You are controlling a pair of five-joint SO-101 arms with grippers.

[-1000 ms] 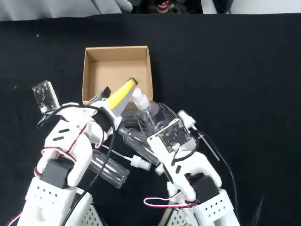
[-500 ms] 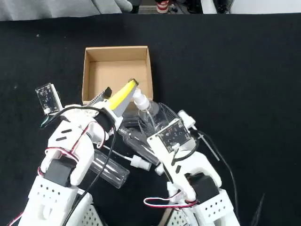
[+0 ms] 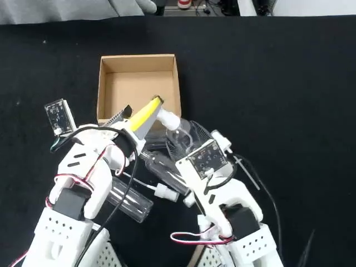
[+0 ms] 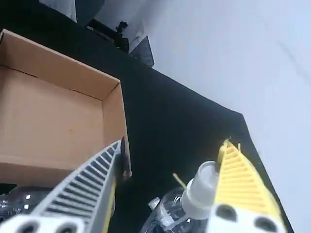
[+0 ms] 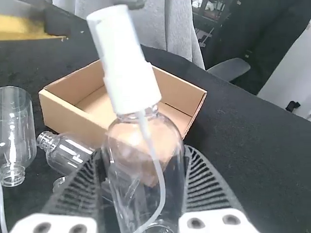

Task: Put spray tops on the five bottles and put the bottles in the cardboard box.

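Right gripper [image 5: 146, 191] fingers clamp bottle [image 5: 146, 145], tilted, spray top [image 5: 124, 63] toward cardboard box [image 3: 100, 89]. Left gripper [image 4: 172, 145] fingers apart, yellow one touching the top.

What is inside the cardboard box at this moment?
Only the bare brown floor of the cardboard box shows; nothing lies on it. Its near edge is covered by the left gripper and the spray top of a bottle.

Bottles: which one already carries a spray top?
The bottle held in the right fingers, by the cardboard box; the other bottles lie open-necked on the table.
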